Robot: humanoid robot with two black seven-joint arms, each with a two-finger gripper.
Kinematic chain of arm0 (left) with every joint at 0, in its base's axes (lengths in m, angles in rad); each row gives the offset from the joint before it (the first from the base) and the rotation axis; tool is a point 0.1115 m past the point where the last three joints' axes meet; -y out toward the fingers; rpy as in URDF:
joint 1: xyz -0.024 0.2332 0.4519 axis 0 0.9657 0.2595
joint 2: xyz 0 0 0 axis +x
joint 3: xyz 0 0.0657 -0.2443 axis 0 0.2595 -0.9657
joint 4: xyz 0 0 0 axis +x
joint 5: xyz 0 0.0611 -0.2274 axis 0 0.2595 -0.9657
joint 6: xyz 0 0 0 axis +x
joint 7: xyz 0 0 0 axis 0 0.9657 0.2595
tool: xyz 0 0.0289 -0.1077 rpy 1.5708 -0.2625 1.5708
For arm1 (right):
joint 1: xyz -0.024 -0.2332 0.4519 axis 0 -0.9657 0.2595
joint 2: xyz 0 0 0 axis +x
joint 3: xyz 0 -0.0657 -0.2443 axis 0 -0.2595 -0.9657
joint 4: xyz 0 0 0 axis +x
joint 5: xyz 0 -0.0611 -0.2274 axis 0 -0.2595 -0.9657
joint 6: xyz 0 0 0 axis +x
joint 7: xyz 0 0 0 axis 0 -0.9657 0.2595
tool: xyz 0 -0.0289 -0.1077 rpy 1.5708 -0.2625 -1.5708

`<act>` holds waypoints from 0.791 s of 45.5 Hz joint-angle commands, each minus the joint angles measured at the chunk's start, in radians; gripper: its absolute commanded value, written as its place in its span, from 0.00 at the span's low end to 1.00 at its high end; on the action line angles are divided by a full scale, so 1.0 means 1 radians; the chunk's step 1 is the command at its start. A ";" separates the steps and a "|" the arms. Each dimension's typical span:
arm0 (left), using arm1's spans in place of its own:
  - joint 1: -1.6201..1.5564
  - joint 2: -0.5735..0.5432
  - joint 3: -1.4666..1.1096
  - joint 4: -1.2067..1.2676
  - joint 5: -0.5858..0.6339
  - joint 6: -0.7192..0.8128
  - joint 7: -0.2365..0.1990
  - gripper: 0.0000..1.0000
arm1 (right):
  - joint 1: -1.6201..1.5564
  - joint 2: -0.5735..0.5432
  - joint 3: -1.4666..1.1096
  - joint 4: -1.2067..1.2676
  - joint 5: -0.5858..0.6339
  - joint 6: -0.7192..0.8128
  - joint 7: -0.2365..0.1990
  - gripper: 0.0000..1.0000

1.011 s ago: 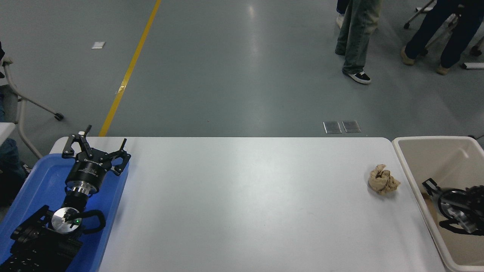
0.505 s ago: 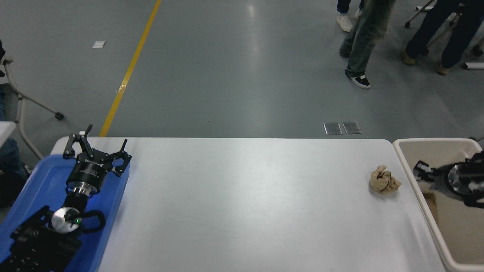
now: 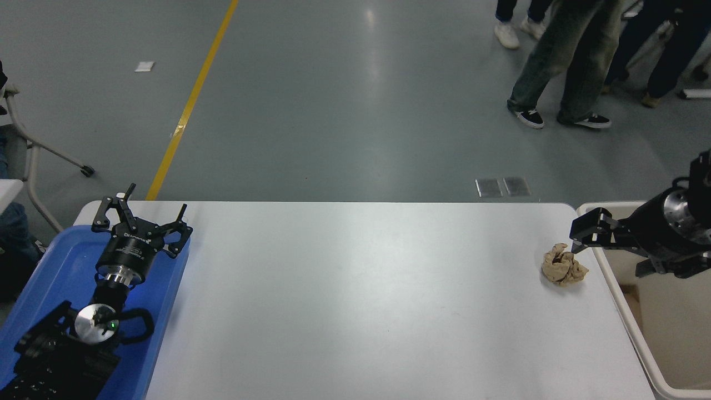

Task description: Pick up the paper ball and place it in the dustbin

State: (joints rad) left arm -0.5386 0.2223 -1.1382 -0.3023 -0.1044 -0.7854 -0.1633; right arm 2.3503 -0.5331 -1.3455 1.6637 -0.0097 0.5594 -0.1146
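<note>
The tan-brown crumpled paper ball [image 3: 564,265] lies on the white table [image 3: 355,300] near its right edge. The cream-beige dustbin [image 3: 622,303] stands just right of the table, partly cut off by the picture's edge. My right gripper [image 3: 579,238] reaches in from the right over the dustbin's far-left rim. It is open and empty, just above and to the right of the ball, not touching it. My left gripper [image 3: 139,214] is parked open over the blue tray [image 3: 50,278] at the lower left.
People's legs [image 3: 561,66] move on the grey floor beyond the table's far right. A chair frame [image 3: 33,144] stands at the far left. A yellow floor line [image 3: 191,100] runs behind the table.
My right gripper has risen out of the dustbin and moved left and away, to just beside the paper ball. The ball and the left arm have not moved. The people have walked on.
</note>
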 commanded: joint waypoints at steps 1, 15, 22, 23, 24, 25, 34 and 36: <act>0.002 0.000 0.000 0.002 0.000 0.000 -0.001 0.99 | 0.219 0.005 0.094 0.021 0.002 0.226 -0.008 1.00; 0.002 0.000 -0.002 0.002 0.000 0.000 -0.001 0.99 | 0.313 0.010 0.149 0.028 0.004 0.226 -0.011 1.00; 0.002 0.000 -0.002 0.002 0.000 0.000 -0.001 0.99 | 0.239 0.013 0.144 0.024 0.005 0.226 -0.010 1.00; 0.002 0.000 -0.002 0.002 0.000 0.000 -0.001 0.99 | 0.221 0.013 0.143 0.019 0.004 0.226 -0.010 1.00; 0.002 0.000 -0.002 0.000 0.000 0.000 -0.001 0.99 | 0.201 0.012 0.141 0.014 0.004 0.226 -0.010 1.00; 0.002 0.000 -0.002 0.000 0.000 0.000 -0.001 0.99 | 0.181 0.012 0.138 0.010 0.004 0.226 -0.010 1.00; 0.002 0.000 -0.002 0.000 0.000 0.000 -0.001 0.99 | -0.066 0.010 0.118 -0.070 0.008 0.073 -0.010 1.00; 0.000 0.000 -0.002 0.000 0.000 0.000 -0.001 0.99 | -0.132 0.007 0.118 -0.103 0.008 0.030 -0.008 1.00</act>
State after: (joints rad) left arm -0.5368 0.2225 -1.1397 -0.3015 -0.1043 -0.7854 -0.1642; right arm 2.4623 -0.5215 -1.2141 1.6504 -0.0029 0.7380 -0.1241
